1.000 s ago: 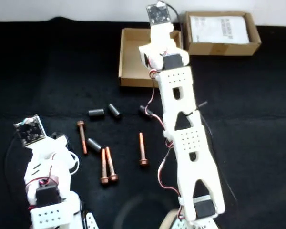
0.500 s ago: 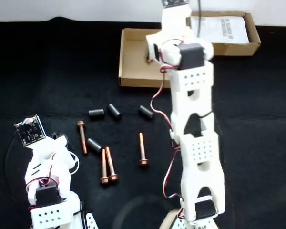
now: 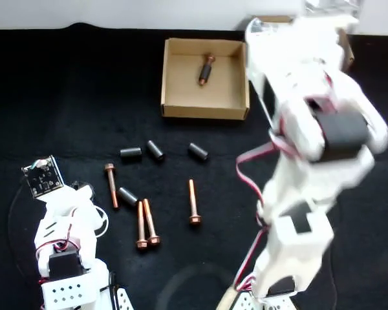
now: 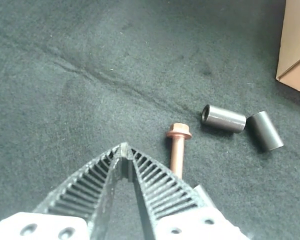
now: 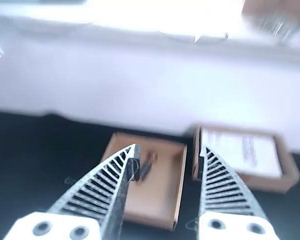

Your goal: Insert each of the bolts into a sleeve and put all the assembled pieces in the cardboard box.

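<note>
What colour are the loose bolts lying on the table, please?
The bolts are coppery orange, clearest in the left wrist view.

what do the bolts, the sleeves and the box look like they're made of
bolts: probably metal with a copper-coloured coating, going by the even reddish-brown sheen and the flanged head.
sleeves: likely dark-finished steel, though hard plastic is possible; they are smooth grey tubes with a soft highlight and a hollow end.
box: cardboard, matte tan, with thin folded walls.
</note>
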